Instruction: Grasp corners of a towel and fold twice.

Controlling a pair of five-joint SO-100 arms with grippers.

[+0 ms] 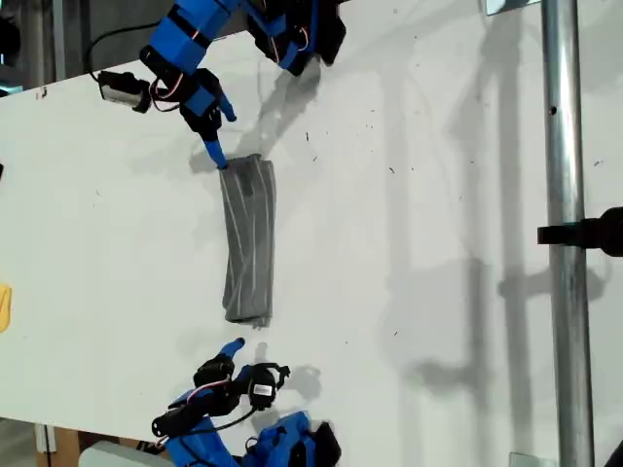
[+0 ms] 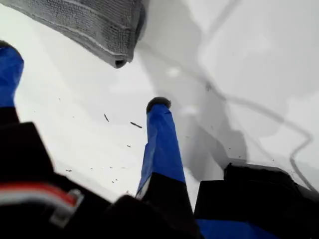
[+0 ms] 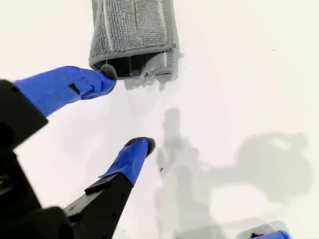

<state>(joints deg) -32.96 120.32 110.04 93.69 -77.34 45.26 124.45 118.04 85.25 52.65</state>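
Spread, my second hand [image 3: 127, 109] touches towel [image 3: 132, 30] end (my first hand [image 2: 83, 77] apart).

— What does everything rest on?
— A white table [image 1: 409, 195], matte, flecked with small dark specks and crossed by soft grey shadows.
— Anything beside it?
— A metal pole [image 1: 568, 195] runs upright at the exterior view's right, with a black clamp [image 1: 584, 234] on it. A yellow object [image 1: 5, 307] shows at that view's left edge.
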